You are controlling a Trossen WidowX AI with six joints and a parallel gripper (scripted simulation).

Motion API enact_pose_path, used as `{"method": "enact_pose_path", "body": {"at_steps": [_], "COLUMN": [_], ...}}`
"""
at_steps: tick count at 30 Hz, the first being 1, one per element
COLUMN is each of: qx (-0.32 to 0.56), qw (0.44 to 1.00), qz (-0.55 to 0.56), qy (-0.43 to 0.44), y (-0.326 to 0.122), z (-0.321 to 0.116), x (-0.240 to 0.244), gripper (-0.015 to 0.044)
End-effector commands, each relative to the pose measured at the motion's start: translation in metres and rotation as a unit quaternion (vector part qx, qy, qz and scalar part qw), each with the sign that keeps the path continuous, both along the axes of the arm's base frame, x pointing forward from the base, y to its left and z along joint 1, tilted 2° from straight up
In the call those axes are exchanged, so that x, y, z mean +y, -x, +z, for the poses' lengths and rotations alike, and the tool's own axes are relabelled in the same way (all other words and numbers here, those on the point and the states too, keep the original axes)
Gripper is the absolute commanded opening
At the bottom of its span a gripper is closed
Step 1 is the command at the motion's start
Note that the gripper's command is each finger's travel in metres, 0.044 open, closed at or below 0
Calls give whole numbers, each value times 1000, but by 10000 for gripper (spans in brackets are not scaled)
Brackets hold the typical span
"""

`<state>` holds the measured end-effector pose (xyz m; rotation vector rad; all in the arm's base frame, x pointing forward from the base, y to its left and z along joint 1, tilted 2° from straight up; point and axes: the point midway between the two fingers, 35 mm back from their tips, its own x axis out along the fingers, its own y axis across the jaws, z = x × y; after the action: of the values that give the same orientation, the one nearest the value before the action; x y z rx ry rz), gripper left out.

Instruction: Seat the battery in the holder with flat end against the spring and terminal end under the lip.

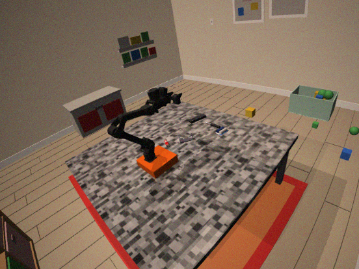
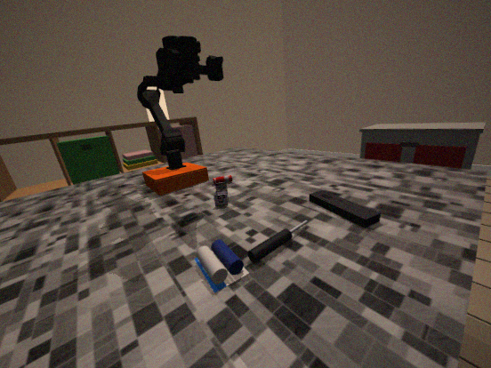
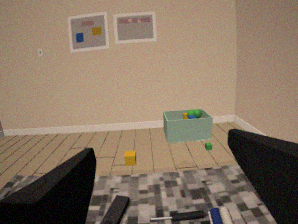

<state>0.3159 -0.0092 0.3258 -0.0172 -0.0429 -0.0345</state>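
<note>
Standing above the patterned table (image 1: pixel 195 208) (image 2: pixel 147 307) (image 3: pixel 165 192) in a beige room, jaws spread wide.
Lay near the orange base (image 1: pixel 169 159) (image 2: pixel 191 177): red battery (image 1: pixel 166 143) (image 2: pixel 222 180); beyond, screwdriver (image 1: pixel 214 125) (image 2: pixel 270 244) (image 3: pixel 187 216) and black bar (image 1: pixel 197 118) (image 2: pixel 344 207) (image 3: pixel 116 210).

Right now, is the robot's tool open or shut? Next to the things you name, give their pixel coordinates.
Open. In the wrist view, the tool's (image 1: pixel 178 98) (image 2: pixel 214 68) (image 3: pixel 162 155) two black fingers stand wide apart, with nothing held between them.

My mottled grey table (image 1: pixel 182 201) (image 2: pixel 147 320) (image 3: pixel 165 186) carries a grey battery holder (image 1: pixel 186 140) (image 2: pixel 221 199). From above, around it: red-and-white cylindrical battery (image 1: pixel 166 143) (image 2: pixel 222 180), nine o'clock; orange block base (image 1: pixel 169 158) (image 2: pixel 156 186), eight; long black bar (image 1: pixel 197 118) (image 2: pixel 344 208) (image 3: pixel 116 210), one; black-handled screwdriver (image 1: pixel 214 125) (image 2: pixel 271 245) (image 3: pixel 187 216), two.
</note>
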Motion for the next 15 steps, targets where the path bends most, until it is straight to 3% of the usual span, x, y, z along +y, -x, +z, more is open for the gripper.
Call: {"method": "enact_pose_path", "body": {"at_steps": [1,6,10,15], "qx": [9,217,370,540], "qw": [1000,967,895,739], "qz": [2,74,153,277], "qy": [4,108,194,293], "y": [-2,-21,-7,45], "z": [-4,-103,-178,-257], "x": [1,35,59,79], "gripper": [374,247,247,247]}}
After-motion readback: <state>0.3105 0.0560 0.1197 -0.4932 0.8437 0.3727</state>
